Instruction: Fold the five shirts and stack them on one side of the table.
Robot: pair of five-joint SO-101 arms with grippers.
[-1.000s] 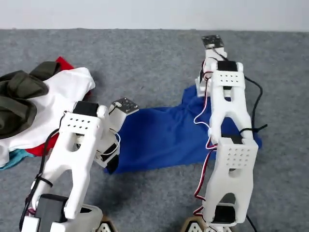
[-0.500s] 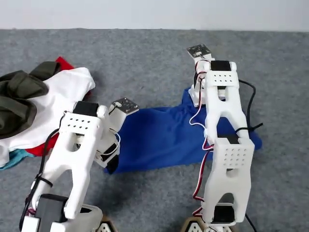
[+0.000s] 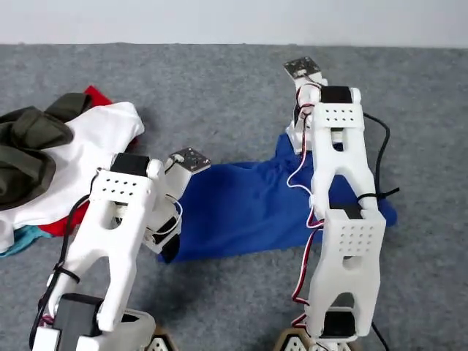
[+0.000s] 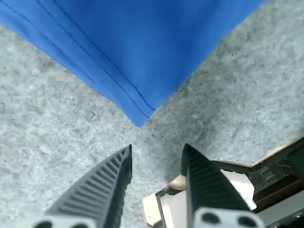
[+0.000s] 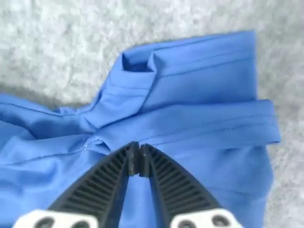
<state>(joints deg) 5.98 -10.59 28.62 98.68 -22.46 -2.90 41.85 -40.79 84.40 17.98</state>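
the left gripper (image 4: 156, 149), jaws parted, hangs over grey carpet (image 4: 47, 128) just beside a corner of the blue shirt (image 4: 142, 42).

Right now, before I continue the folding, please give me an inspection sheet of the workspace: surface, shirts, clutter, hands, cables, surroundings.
Surface: table with a grey carpet-like cover; no stains seen.
Job's things: blue shirt lies spread and creased between the arms. White shirt, olive shirt, red shirt and teal shirt lie unfolded in one heap on the left arm's side.
Clutter: nothing seen.
Hands: left hand open and empty, just beside a corner of the blue shirt. Right hand shut, tips at a fold of the blue shirt; whether it pinches cloth cannot be told.
Cables: red and white wires run along the right arm; a black cable loops beside it.
Surroundings: white wall behind the table.
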